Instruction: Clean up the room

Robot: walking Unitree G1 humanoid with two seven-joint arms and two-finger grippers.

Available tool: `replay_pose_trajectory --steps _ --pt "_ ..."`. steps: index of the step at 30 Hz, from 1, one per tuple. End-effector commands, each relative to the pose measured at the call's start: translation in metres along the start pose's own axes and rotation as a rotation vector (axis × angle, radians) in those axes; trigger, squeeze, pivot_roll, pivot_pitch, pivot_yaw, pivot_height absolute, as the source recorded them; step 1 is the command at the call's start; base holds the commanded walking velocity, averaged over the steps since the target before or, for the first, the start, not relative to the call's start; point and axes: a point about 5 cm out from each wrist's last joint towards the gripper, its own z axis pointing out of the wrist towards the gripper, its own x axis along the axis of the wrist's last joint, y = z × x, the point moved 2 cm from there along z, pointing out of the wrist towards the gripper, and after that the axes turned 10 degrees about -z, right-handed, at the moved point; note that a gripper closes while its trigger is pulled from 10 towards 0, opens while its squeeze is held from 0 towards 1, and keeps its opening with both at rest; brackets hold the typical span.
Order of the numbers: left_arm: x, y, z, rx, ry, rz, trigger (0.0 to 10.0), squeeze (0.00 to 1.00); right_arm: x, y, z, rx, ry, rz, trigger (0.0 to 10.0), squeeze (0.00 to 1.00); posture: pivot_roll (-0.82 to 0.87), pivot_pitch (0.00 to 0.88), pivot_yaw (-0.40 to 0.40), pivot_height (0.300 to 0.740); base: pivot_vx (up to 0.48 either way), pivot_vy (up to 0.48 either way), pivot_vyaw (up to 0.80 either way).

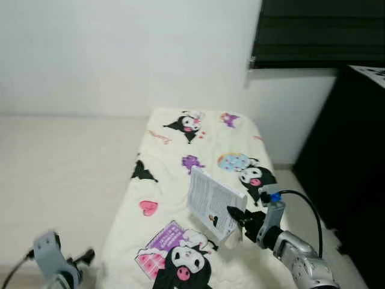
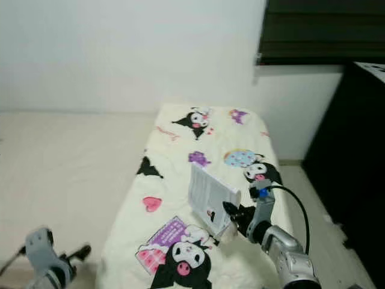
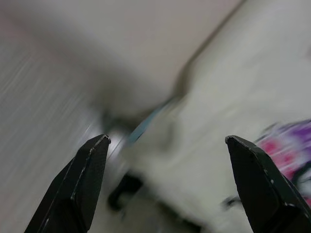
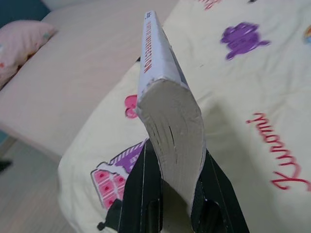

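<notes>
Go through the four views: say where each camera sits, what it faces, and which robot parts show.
Left eye view: on the head, looking down at the bed; right pincer holds the book, left pincer low beside the bed.
Right eye view: on the head beside it, same scene; both arms show.
Left wrist view: blurred, looks along its open fingers at the bed's edge.
Right wrist view: looks along its fingers clamping the book above the bed.
Shared: both eyes and the right wrist show book and bed.
</notes>
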Motion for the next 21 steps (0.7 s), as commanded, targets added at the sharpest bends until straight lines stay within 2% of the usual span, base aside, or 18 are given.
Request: replay_pose_trajectory --steps 1,5,8,17,21 --pt "-0.012 -0.008 -0.001 0.048 -0.017 0.028 10.0 0.0 0.0 -0.003 0.006 0.002 0.007 -0.038 0.0 0.0 -0.05 0.0 -0.034 0.74 0.0 0.0 0.68" --pt "-0.025 -0.016 -0.003 0.089 -0.045 0.051 10.0 0.0 -0.006 -0.005 0.01 0.0 -0.002 -0.043 0.0 0.0 -0.05 0.0 -0.031 0.74 0.0 0.0 0.68" --pt "-0.045 -0.023 -0.007 0.128 -0.104 0.13 10.0 0.0 -0.009 -0.007 0.013 0.003 -0.001 -0.045 0.0 0.0 -0.05 0.0 -0.027 0.74 0.0 0.0 0.68" --pt "-0.061 -0.031 -0.012 0.141 -0.153 0.188 10.0 0.0 -0.014 -0.008 0.014 0.002 0.0 -0.048 0.0 0.0 -0.06 0.0 -0.023 0.74 0.0 0.0 0.68" --pt "-0.074 -0.034 -0.016 0.14 -0.19 0.22 10.0 0.0 -0.035 -0.007 0.011 -0.015 -0.069 -0.064 0.0 0.0 -0.05 0.0 -0.026 0.74 0.0 0.0 0.68"
